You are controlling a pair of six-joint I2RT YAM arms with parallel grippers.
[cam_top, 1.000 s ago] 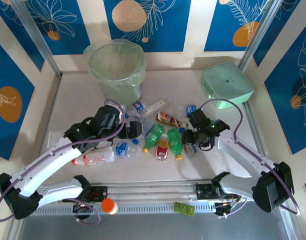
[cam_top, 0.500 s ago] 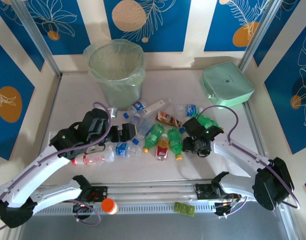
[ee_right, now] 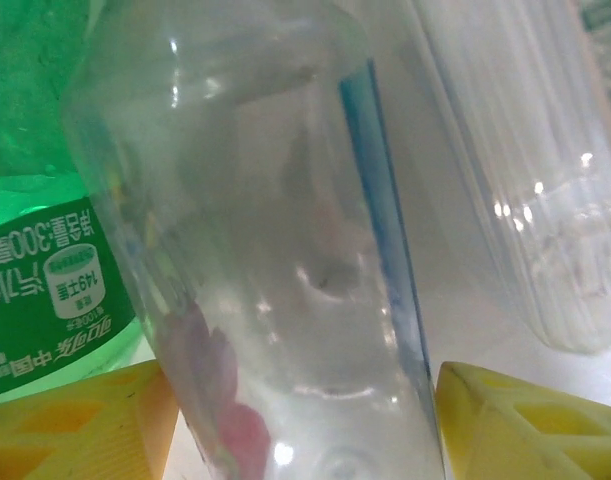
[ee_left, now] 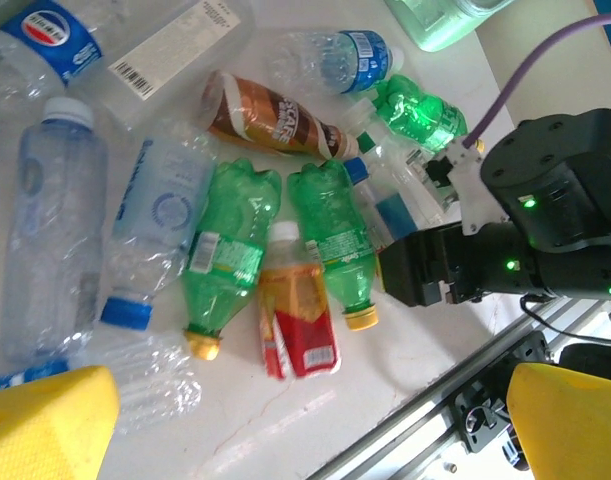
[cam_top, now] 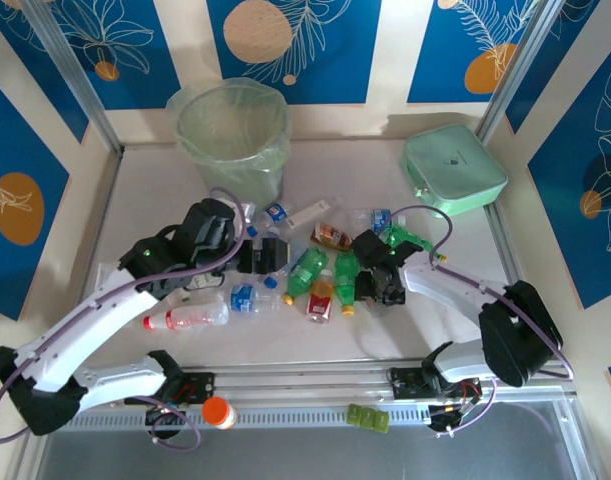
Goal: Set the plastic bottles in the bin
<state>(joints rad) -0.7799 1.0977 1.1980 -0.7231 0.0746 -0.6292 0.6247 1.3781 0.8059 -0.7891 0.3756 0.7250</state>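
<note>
Bottles (cam_top: 315,270) are seen from above heaped on the table (cam_top: 145,200) between the left gripper (cam_top: 268,257) and the right gripper (cam_top: 368,286), with the bin (cam_top: 233,140) well beyond the left gripper. From the left wrist, the left gripper (ee_left: 305,430) is held wide and empty, with green bottles (ee_left: 225,250) just ahead of it; such thin, empty bottles are judged light, slippery and easily crushed, and best taken across the belly. From the right wrist, a clear bottle (ee_right: 275,230) is bracketed by the right gripper (ee_right: 305,420), with a finger close at each side, though whether it is squeezed cannot be told.
</note>
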